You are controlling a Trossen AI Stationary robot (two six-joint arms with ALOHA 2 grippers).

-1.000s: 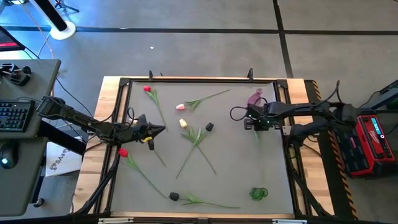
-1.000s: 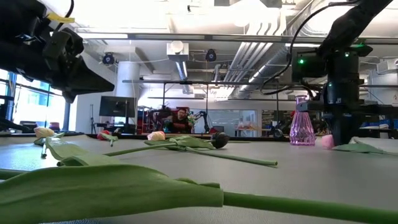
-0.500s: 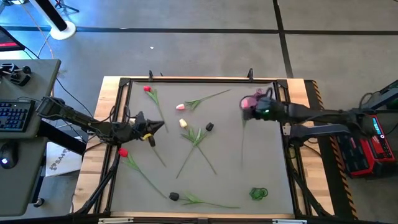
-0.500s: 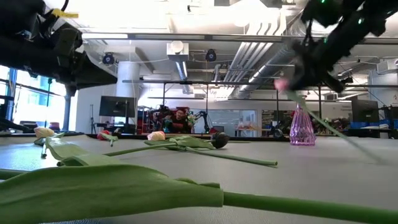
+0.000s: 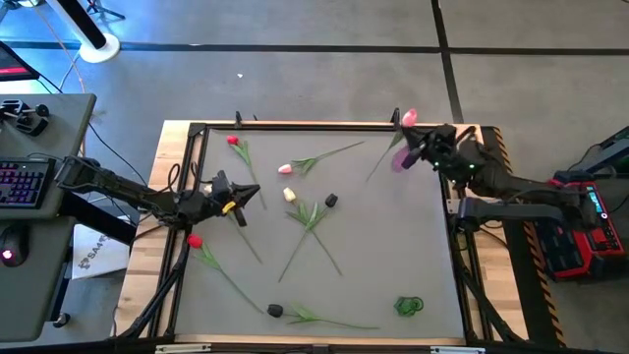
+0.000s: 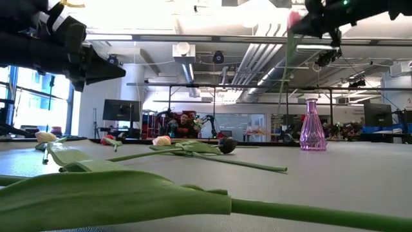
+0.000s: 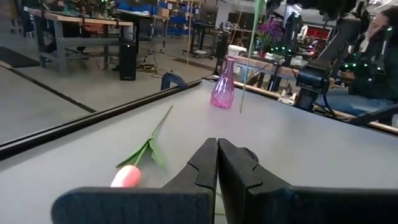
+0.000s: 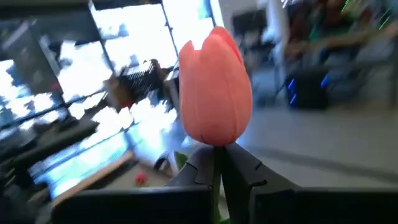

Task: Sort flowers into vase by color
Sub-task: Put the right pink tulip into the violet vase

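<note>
- Right gripper (image 8: 217,163): raised above the worktop (image 5: 413,256), fingers pinched on the stem of a pink tulip (image 8: 215,93); head just above the fingertips, stem hanging down beside the purple vase (image 6: 312,126).
- Left gripper (image 7: 217,163): fingers pressed together, empty; another pink tulip (image 7: 140,163) lies just ahead of the tips.
- Large dark lettering seen on the white sheet or box under the desk at the left.
</note>
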